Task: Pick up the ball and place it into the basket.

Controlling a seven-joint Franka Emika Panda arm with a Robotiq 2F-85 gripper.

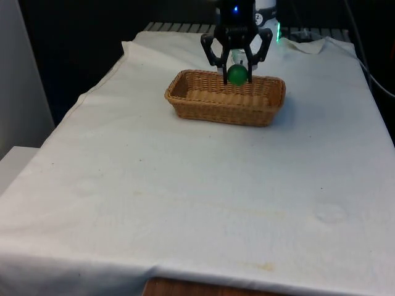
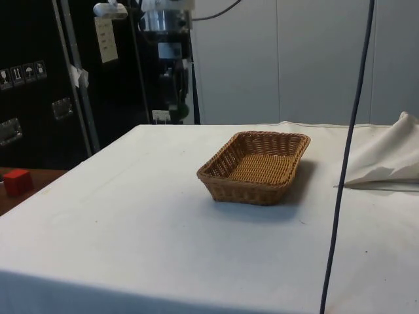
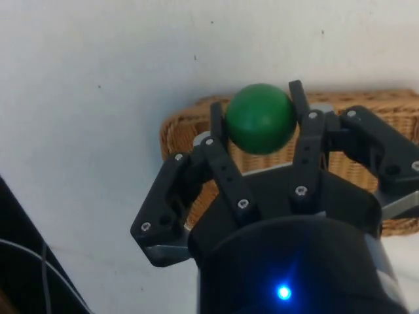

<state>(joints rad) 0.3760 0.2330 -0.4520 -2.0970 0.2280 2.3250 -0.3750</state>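
Observation:
A green ball (image 1: 237,74) is pinched between the two black fingers of my gripper (image 1: 236,76), which is shut on it. In the front view the ball hangs high in front of the woven wicker basket (image 1: 222,110), towards the basket's right half. The wrist view has the ball (image 3: 260,118) held at the fingertips of the gripper (image 3: 256,99), seen against the basket's edge (image 3: 180,134) and the white cloth beside it. In the side view the basket (image 2: 243,191) stands on the cloth with nothing inside it.
White cloth (image 1: 185,197) covers the table, with wide bare room in front of the basket. In the side view a bunched fold of cloth (image 2: 386,157) lies past the basket, a dark cable (image 2: 347,157) hangs down, and a red block (image 2: 16,181) sits off the table.

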